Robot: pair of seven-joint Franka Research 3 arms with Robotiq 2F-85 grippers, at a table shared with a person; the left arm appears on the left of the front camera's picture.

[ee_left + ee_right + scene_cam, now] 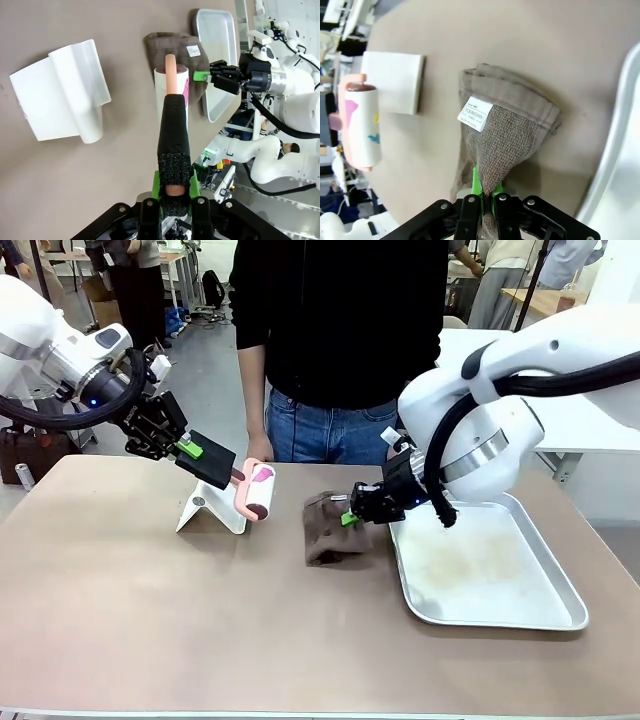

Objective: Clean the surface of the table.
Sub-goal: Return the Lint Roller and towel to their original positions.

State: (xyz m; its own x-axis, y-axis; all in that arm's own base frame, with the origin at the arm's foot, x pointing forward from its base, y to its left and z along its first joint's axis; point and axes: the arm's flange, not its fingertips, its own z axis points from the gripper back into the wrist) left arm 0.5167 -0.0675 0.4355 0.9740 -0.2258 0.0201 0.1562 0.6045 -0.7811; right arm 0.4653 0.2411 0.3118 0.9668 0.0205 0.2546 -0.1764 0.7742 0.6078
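The table (150,620) is beige-brown and wide. My left gripper (190,449) is shut on the black foam handle of a lint roller (256,491), whose white and pink roll hangs just above the table beside a white stand (210,512). In the left wrist view the lint roller (171,90) points away from my left gripper (174,187). My right gripper (350,517) is shut on a corner of a brown towel (330,530) that lies bunched on the table. The right wrist view shows the brown towel (505,135) pinched by my right gripper (485,192).
A shiny metal tray (545,615) lies at the right, close to the towel; its tray rim (615,145) runs beside the cloth. A person (340,330) in black stands at the far edge, one hand (260,448) near the roller. The front left of the table is bare.
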